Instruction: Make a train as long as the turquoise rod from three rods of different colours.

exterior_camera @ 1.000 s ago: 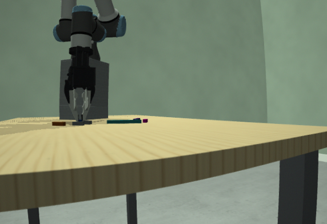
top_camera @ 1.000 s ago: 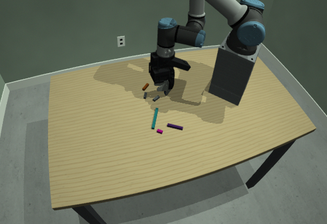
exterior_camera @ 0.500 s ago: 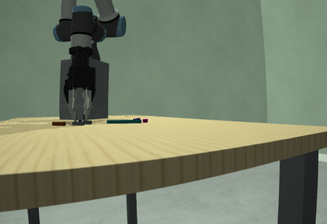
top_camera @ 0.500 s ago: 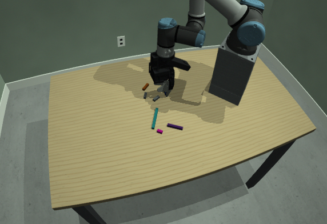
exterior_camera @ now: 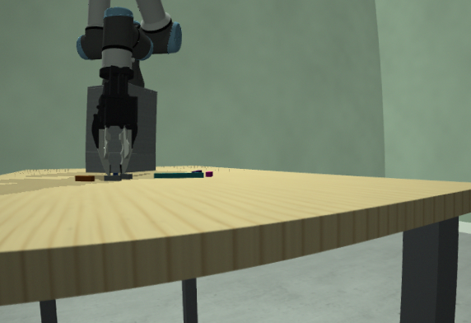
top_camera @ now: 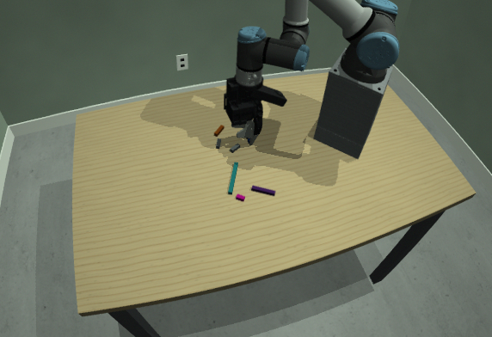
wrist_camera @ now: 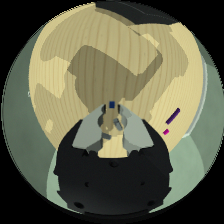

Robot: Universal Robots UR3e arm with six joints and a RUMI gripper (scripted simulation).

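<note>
My gripper [exterior_camera: 115,173] [wrist_camera: 111,105] is slightly open. Its fingertips stand low at the table, on either side of a small blue rod [wrist_camera: 112,104], with a narrow gap at each side. A grey rod [top_camera: 235,148] [wrist_camera: 118,124] lies close by the fingers. A second grey rod [top_camera: 218,143] [exterior_camera: 112,178] lies farther left in the top view. An orange rod [top_camera: 219,130] [exterior_camera: 85,178] lies behind that one. A turquoise rod [top_camera: 233,178] [exterior_camera: 179,175] lies nearer the front. A magenta rod [top_camera: 240,198] [exterior_camera: 209,174] [wrist_camera: 166,132] lies near its front end. In the top view the fingers mostly hide the blue rod.
A purple rod [top_camera: 263,190] [wrist_camera: 173,116] lies right of the magenta rod in the top view, slanting. The robot's grey pedestal [top_camera: 349,115] [exterior_camera: 148,133] stands at the back right of the table in that view. The rods lie apart from each other.
</note>
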